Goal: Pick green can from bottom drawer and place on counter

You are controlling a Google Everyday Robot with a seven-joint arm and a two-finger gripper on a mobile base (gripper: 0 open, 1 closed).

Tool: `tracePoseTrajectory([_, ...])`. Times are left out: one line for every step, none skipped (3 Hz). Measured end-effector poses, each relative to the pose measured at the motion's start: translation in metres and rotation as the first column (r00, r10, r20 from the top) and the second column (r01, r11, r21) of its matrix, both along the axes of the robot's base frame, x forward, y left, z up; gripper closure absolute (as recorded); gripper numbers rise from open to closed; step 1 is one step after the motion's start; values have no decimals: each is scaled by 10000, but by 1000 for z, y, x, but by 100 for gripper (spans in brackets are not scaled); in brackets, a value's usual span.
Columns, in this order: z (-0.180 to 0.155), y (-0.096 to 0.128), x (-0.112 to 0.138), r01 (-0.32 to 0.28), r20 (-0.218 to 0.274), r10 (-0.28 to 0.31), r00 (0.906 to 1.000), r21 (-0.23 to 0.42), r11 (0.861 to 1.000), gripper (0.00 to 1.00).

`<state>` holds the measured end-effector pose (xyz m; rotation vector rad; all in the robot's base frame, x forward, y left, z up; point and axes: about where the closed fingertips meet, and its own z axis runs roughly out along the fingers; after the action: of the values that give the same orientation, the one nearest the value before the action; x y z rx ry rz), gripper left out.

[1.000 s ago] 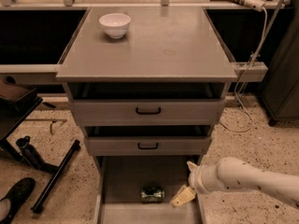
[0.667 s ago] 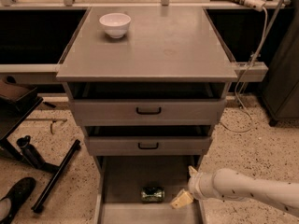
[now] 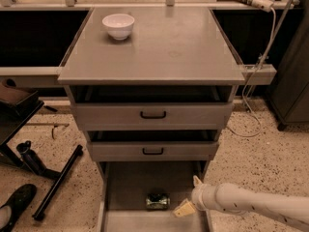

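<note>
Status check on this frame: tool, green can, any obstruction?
Tool open, low in bottom drawer, just right of green can. Can on drawer floor, ungrasped. Nothing between them.

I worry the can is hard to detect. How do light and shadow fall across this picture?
Camera view: the counter is evenly lit, with a faint sheen; the bottom drawer sits in shade under the upper drawers, so the green can reads dark with small glints; the hand, open, right of the can over the drawer, shows pale and bright.
</note>
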<state>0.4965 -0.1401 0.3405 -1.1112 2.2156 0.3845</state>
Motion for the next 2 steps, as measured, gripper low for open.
tracePoseTrajectory([-12, 6, -1, -105, -185, 107, 9998, 73, 9999, 0])
tracePoseTrajectory([-47, 24, 1, -421, -370, 440, 9983, 498, 9979, 0])
